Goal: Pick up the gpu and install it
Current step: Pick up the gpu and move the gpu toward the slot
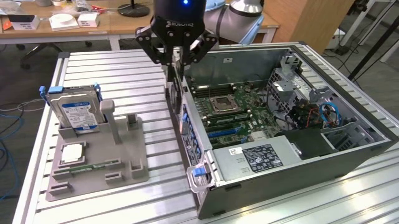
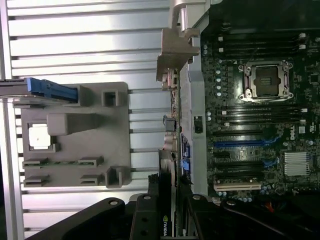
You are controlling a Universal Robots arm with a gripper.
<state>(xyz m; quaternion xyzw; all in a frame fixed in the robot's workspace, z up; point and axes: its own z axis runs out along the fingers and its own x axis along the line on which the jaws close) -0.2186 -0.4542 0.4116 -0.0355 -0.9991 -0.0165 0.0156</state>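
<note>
A silver bench (image 1: 124, 70) of ribbed metal slats takes up most of the exterior view. On its left part sits a grey holder (image 1: 124, 154) with a hard drive (image 1: 74, 112) standing upright in it, blue rails on its sides. A pale square chip (image 1: 73, 153) lies flat in a recess nearer the lower left.

The right half of the frame holds an open computer case (image 1: 281, 186) lying on its side. Inside it are the motherboard (image 1: 249, 116), an empty processor socket (image 1: 223, 105) and a labelled power supply (image 1: 262, 156).

At the upper middle, the arm's jaws are closed narrowly on the gpu (image 1: 177, 79). The card hangs on edge, upright, right at the case wall that faces the holder; whether it touches that wall cannot be told. In the wrist view the gpu (image 2: 166, 215) sits pinched between the dark jaws at the bottom centre. It lines up with that same wall, between the holder (image 2: 115, 145) and the motherboard (image 2: 260, 130).

Behind, across the upper left of the exterior view, runs a wooden bench (image 1: 118, 23) carrying white boxes (image 1: 62, 21). A wooden panel (image 1: 311, 18) stands in the upper right. Blue cable (image 1: 9, 121) lies on the grey floor at the left edge.
</note>
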